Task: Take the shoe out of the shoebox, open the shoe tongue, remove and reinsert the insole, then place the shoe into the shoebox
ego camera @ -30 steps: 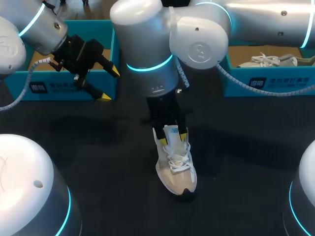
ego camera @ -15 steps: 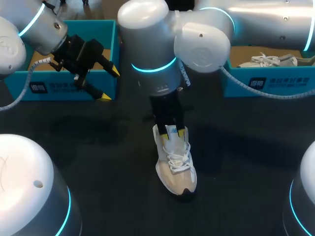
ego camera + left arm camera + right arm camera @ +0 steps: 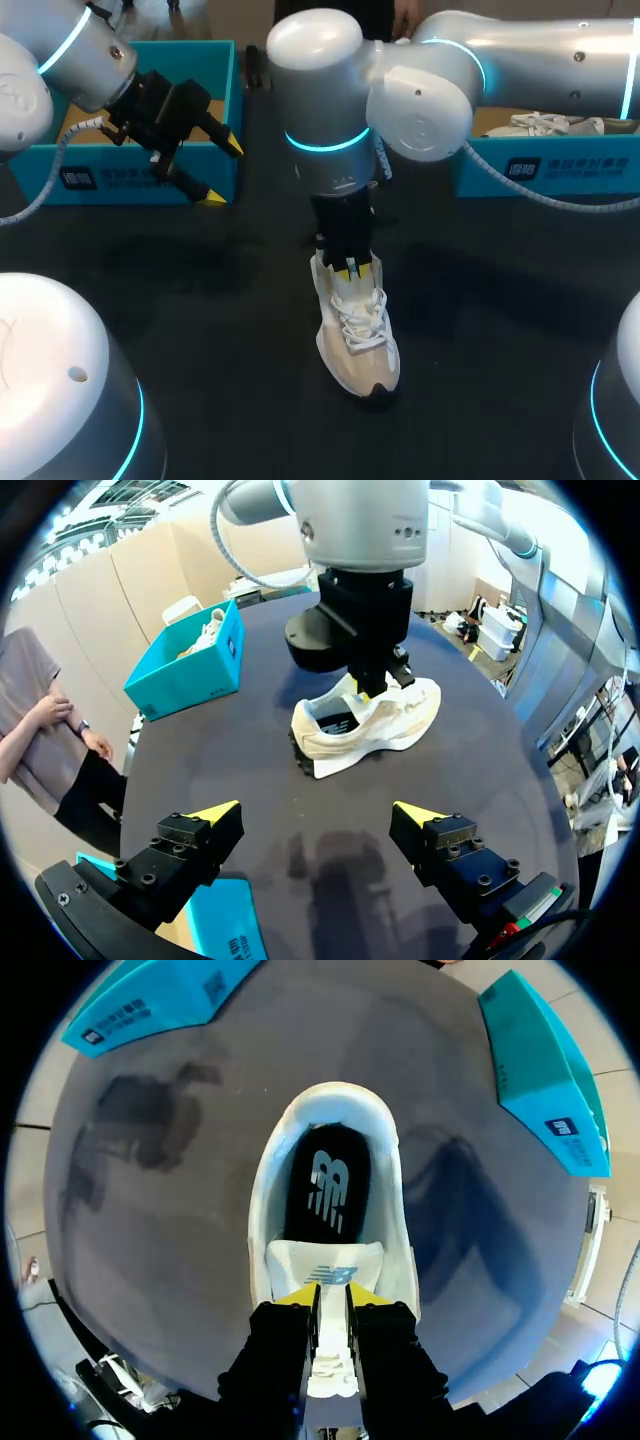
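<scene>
So the white shoe (image 3: 362, 345) is out of the box, sitting upright on its sole on the dark table (image 3: 200, 300), roughly in the middle and a bit nearer the robot than the two teal boxes. Its toe points back toward the robot.

The right gripper (image 3: 353, 268) comes straight down over the tongue. In its own wrist view the right gripper (image 3: 331, 1300) has its yellow tips pinched close together on the top edge of the tongue (image 3: 325, 1260), so it's clamped on that. Ahead of the tongue the shoe's mouth is open and the black insole (image 3: 325, 1190) lies flat inside.

The left gripper (image 3: 221, 172) hangs in front of the left shoebox (image 3: 150, 178), well apart from the shoe, fingers spread wide with nothing between them. The left wrist view shows that too, with the left gripper (image 3: 318, 812) gaping over bare table.

The right shoebox (image 3: 560, 165) has a second shoe (image 3: 540, 124) lying in it.
</scene>
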`<state>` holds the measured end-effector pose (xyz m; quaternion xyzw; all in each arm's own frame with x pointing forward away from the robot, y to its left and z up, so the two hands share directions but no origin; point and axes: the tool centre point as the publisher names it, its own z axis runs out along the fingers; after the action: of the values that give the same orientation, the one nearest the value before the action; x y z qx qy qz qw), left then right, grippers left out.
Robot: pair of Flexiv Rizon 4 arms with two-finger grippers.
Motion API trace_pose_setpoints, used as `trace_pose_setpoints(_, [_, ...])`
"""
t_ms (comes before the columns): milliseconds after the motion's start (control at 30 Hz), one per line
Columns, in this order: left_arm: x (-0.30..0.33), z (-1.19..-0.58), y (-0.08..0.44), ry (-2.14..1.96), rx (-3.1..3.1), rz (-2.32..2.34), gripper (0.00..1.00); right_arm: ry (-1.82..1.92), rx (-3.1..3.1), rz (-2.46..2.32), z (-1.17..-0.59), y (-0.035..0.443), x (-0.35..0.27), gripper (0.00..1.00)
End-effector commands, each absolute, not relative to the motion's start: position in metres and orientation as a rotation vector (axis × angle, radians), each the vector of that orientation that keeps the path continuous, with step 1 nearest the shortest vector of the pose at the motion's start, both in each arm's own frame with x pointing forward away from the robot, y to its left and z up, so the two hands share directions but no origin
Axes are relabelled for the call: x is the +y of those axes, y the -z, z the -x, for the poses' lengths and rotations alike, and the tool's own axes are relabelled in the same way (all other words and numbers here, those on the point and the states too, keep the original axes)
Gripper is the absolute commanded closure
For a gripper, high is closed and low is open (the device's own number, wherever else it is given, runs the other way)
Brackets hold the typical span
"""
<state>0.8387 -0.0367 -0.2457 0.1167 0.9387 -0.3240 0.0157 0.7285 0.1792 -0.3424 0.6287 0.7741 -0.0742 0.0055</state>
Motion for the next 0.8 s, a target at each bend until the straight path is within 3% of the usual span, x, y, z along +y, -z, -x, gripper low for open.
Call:
trace_pose_setpoints(33, [-0.036,-0.838,0.245,1.0,2.921,-0.363,0.0,0.22,2.434,-1.978,-0.728,0.35,0.177,0.85])
trace_pose_setpoints(367, [-0.036,-0.838,0.245,1.0,2.921,-0.363,0.0,0.241,2.372,-1.982,-0.714,0.326,0.174,0.73])
trace_pose_setpoints(800, [-0.036,-0.838,0.245,1.0,2.921,-0.363,0.0,0.159,2.396,-1.987,-0.732,0.355,0.171,0.76])
